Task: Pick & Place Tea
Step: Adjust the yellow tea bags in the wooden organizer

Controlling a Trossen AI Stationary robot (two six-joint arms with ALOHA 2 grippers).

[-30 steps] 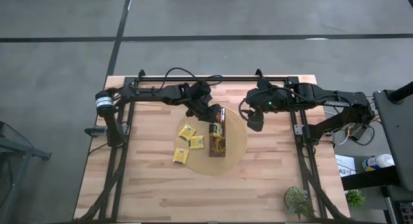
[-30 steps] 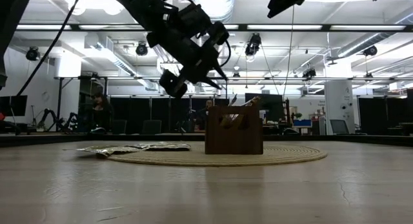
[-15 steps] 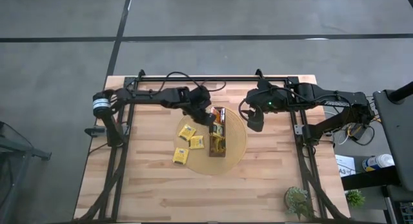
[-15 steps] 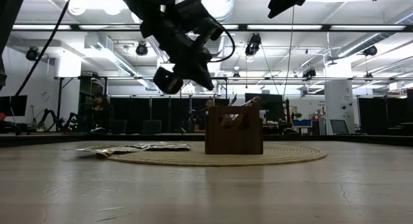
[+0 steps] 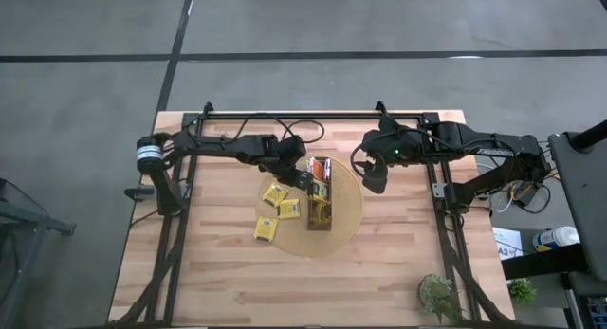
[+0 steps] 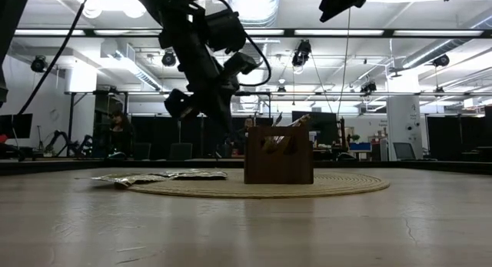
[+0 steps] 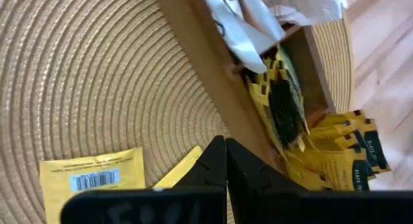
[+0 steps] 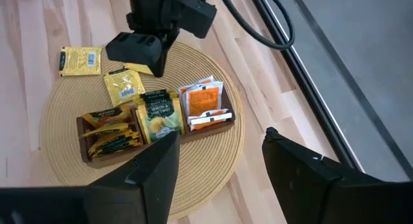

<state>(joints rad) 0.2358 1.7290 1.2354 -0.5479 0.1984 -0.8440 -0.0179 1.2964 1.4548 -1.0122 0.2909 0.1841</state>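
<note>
Looking down on the desk [image 5: 218, 282], we see a pale wooden top with both dark arms reaching in from its left and right sides. The round woven mat [image 5: 347, 215] lies near the middle of the desk, a little toward the far edge. On the mat stands the long narrow dark-brown tray [image 5: 321, 208], set lengthwise from far to near, its compartments packed with tea sachets: orange ones [image 8: 205, 101] at one end, dark green with yellow [image 8: 157, 112] in the middle, yellow ones [image 8: 106, 135] at the other end.

The left gripper [image 5: 297, 178] hangs above the mat's far left part, just beside the tray's far end, its fingers [image 7: 213, 161] clenched together with nothing between them. The right gripper [image 5: 374, 177] waits over the mat's far right edge, its fingers [image 8: 150, 179] spread wide and grasping nothing.

Three loose yellow sachets lie flat to the left of the tray: one [image 5: 275, 193] on the mat near the left gripper, one [image 5: 289, 209] just beside the tray, and one [image 5: 266, 228] at the mat's left rim, toward the desk's near edge.
</note>
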